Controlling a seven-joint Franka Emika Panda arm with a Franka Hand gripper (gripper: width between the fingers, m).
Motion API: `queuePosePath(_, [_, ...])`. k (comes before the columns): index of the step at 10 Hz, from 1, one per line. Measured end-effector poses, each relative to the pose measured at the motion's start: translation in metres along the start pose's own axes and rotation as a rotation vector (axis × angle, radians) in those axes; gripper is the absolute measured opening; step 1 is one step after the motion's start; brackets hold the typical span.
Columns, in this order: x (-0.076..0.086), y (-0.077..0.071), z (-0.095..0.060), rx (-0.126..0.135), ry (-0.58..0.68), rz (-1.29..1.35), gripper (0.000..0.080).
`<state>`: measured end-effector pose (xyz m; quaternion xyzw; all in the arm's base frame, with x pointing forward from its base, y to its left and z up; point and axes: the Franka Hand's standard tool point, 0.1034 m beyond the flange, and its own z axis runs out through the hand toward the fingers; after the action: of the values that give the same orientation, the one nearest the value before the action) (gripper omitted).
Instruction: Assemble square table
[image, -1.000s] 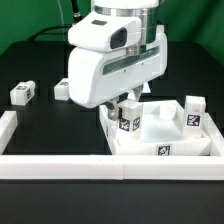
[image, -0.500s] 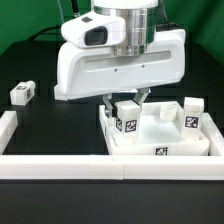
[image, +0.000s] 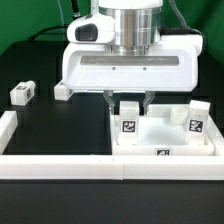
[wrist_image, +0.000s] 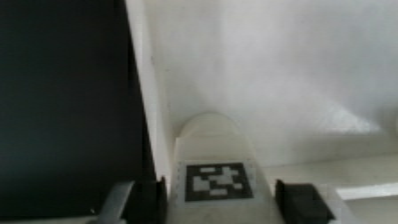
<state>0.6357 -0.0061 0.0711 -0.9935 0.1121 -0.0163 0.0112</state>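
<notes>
The white square tabletop lies at the exterior view's right, tray-like with a raised rim. A short white leg with a black-and-white tag stands upright at its near-left corner. My gripper hangs straight above it, its two fingers shut on the leg's upper part. In the wrist view the leg sits between the dark fingers, with my gripper over the white tabletop. A second tagged leg stands upright at the tabletop's right side.
A loose tagged leg lies on the black table at the exterior view's left, and another white piece lies behind it by the gripper body. A long white border wall runs along the front, another at the left.
The gripper body has turned about its vertical axis, now facing the camera squarely. The held leg turned with it and shifted slightly to the exterior view's right.
</notes>
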Motion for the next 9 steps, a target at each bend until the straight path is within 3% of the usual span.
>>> queuePosePath(4, [0.0010, 0.0009, -0.0008, -0.005, 0.006, 0.271, 0.0294])
queuePosePath(7, [0.0020, 0.0040, -0.0011, -0.010, 0.008, 0.227, 0.0319])
queuePosePath(8, [0.0021, 0.0038, -0.0012, -0.010, 0.008, 0.189, 0.0507])
queuePosePath(9, [0.0018, 0.0025, -0.0011, -0.010, 0.008, 0.131, 0.0603])
